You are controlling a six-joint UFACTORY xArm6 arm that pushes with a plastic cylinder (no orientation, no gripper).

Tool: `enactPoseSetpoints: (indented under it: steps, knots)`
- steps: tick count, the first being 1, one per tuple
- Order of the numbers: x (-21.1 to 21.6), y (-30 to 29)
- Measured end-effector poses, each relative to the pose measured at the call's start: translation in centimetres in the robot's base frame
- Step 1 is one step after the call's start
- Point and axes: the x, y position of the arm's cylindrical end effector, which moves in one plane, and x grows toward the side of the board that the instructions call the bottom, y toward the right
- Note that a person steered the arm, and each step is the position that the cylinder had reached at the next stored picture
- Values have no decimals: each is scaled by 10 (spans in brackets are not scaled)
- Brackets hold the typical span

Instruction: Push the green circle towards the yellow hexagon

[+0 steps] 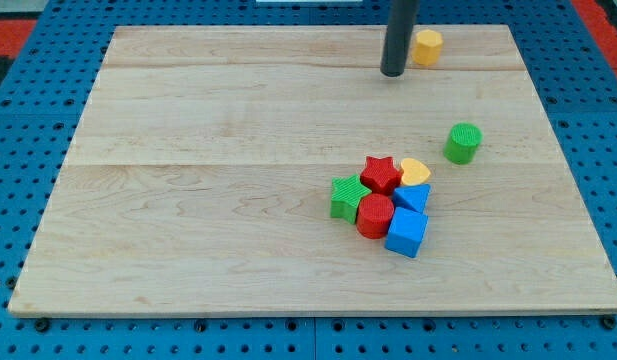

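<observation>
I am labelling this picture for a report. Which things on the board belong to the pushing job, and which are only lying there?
Belong to the job:
- green circle
- yellow hexagon
- my tip, just left of the yellow hexagon

Only lying there, clustered together:
- red star
- yellow heart
- green star
- red cylinder
- two blue blocks

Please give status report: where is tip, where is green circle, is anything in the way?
My tip at view's top, just left of yellow hexagon. Green circle alone, lower right of the tip. Path to hexagon open.
</observation>
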Motion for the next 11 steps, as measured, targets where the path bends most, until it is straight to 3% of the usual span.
enactPoseSetpoints:
  steps: [1, 2, 3, 4, 5, 6, 8, 9, 10, 11]
  knots:
    - [-10, 65]
    - [5, 69]
    - [81, 131]
    - [188, 142]
    - [194, 57]
    - [147, 69]
    - [157, 101]
    - [115, 102]
    - [83, 61]
    - [131, 82]
